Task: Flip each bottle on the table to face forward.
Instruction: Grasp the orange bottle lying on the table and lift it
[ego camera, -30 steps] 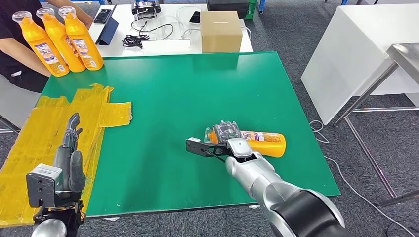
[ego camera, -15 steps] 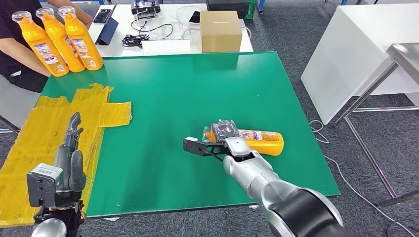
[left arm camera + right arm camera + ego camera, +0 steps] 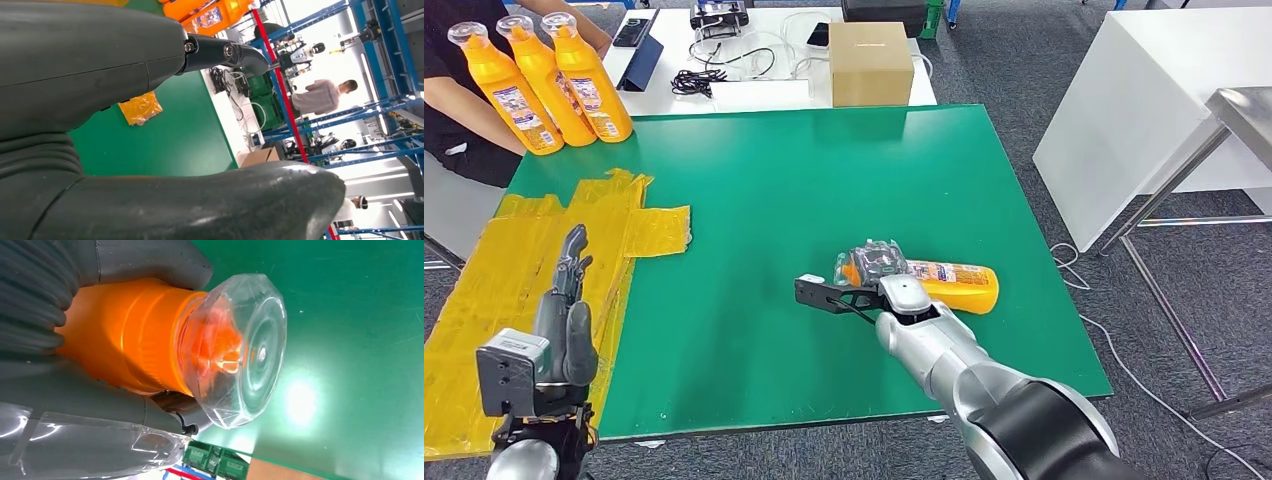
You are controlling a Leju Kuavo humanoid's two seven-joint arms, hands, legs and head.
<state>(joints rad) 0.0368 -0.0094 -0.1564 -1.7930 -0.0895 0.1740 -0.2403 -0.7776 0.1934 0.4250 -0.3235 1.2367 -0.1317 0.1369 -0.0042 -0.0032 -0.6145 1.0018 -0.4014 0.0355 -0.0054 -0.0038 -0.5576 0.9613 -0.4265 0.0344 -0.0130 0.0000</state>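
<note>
Bottle [image 3: 944, 284] lay on its side on the green table [image 3: 824, 170], its neck gripped by the right hand [image 3: 879, 270]; left hand [image 3: 564, 300] hung open, holding nothing. Grasp looked complete; the next move likely called for lifting it off the table.

Green table top [image 3: 824, 170] fills mid-frame, patches of yellow tape [image 3: 534, 250] on its left side; behind it at top a white desk [image 3: 764, 95] carrying a cardboard box [image 3: 871, 62], black cables [image 3: 699, 80] and a dark tablet [image 3: 639, 62]. Grey carpet floor [image 3: 1014, 60] at right, with a white table [image 3: 1144, 90] upper right, a metal-framed table [image 3: 1224, 130] at the right edge, and a white cable [image 3: 1124, 375] on the floor lower right. Left wrist view: blue racking [image 3: 380, 35] under bright light, a person in a grey shirt [image 3: 325, 96] standing far off.
</note>
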